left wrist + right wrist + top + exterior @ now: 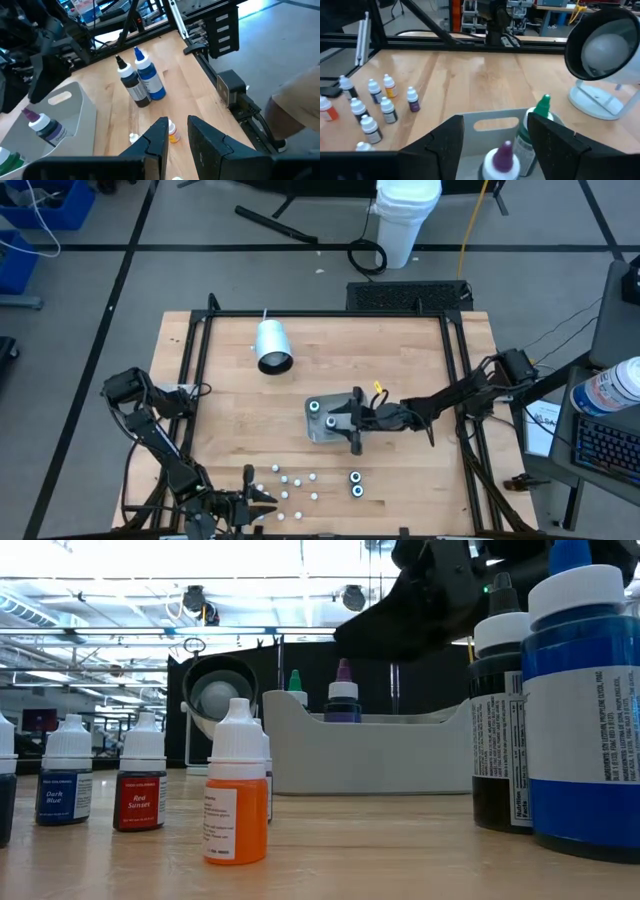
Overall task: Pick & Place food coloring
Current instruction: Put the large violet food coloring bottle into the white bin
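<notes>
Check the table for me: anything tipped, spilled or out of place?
No: the white cylinder sits on its stand near the table's far edge, open end showing. The small bottles stand upright, and two bottles stand in the grey tray. No spill visible.

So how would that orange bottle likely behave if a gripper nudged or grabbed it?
The orange bottle stands upright, tall for its narrow base, so a sideways nudge would probably tip it. Its round body suggests it would then roll. It looks like small plastic, likely light, and its smooth label may slip between the fingers.
</notes>
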Tool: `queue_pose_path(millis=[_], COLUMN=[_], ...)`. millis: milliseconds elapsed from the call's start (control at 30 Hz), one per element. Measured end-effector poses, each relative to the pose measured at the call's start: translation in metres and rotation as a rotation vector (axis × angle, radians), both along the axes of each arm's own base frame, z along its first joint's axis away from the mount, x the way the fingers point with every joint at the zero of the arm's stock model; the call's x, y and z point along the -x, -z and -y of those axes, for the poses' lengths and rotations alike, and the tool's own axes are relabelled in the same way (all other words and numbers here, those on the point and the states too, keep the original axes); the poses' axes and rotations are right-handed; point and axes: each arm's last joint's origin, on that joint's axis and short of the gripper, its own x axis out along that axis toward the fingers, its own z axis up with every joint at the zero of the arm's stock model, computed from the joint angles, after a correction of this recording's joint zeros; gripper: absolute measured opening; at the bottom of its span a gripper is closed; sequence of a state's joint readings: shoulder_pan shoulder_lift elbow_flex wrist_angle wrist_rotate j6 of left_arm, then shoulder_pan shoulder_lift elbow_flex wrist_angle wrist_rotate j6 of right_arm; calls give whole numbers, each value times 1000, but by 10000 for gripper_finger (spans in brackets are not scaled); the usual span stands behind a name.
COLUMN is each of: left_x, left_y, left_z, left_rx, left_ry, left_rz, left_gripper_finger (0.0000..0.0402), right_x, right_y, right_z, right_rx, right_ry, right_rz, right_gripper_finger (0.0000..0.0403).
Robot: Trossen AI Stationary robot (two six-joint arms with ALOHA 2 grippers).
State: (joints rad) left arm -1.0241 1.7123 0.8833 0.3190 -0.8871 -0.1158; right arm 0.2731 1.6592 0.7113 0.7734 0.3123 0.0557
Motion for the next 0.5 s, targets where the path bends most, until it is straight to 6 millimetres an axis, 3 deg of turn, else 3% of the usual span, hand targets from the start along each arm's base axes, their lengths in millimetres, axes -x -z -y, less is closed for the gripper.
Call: queue_pose_path(millis=[500], left_x=[0], left_y=[0], left_z=[0], left_rx=[15], left_ry=[-5], left_rz=[-1], left_gripper_finger=[78], right_x=[1], right_y=[9], right_z=[-5], right_rx=[-14], right_ry=[-4], right_rz=[-42], right_gripper_finger=[215])
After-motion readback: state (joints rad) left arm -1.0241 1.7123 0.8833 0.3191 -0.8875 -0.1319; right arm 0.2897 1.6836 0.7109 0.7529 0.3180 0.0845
